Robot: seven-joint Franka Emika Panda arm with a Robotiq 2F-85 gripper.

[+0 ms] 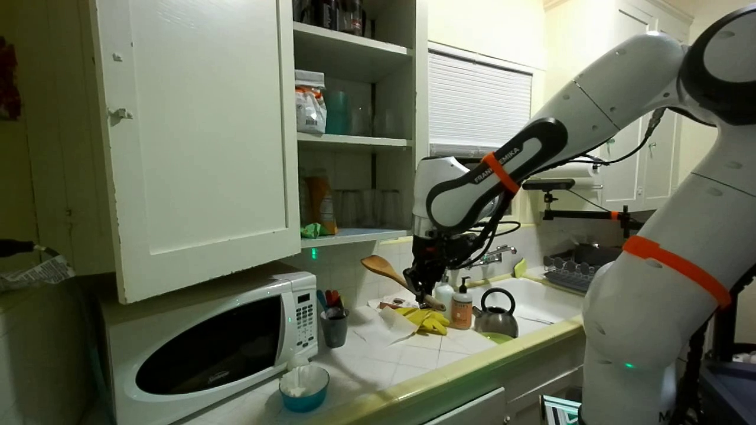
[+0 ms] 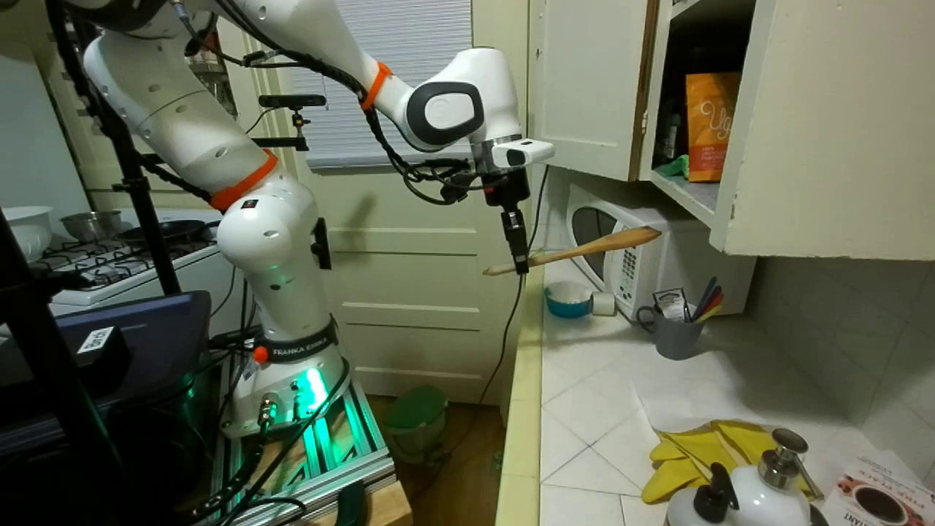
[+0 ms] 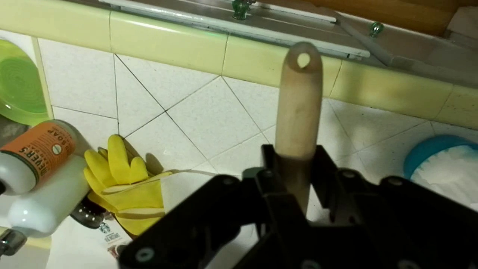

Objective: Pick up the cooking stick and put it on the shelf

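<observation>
One cooking stick (image 1: 390, 273) — clamped in the gripper (image 3: 296, 160), broad end leftward in an exterior view — seemingly lower than the shelf (image 1: 354, 237).

In an exterior view, left to right on the worktop (image 1: 413, 357): microwave (image 1: 215, 339), mug (image 1: 335, 330) near it with utensils (image 1: 333, 298) inside, gloves (image 1: 428, 319), soap bottle (image 1: 461, 311). Kettle (image 1: 496, 323) right of the bottle, at the sink (image 1: 546, 295). Bowl (image 1: 304, 398) in front of the microwave's right end. Shelf (image 1: 360, 238) is above the worktop, inside the cupboard (image 1: 420, 118); pouch (image 1: 322, 203) and glasses (image 1: 366, 206) stand on it. Spatula (image 2: 599, 245) is in the pincer (image 3: 295, 160), over the worktop, apart from the shelf.
</observation>
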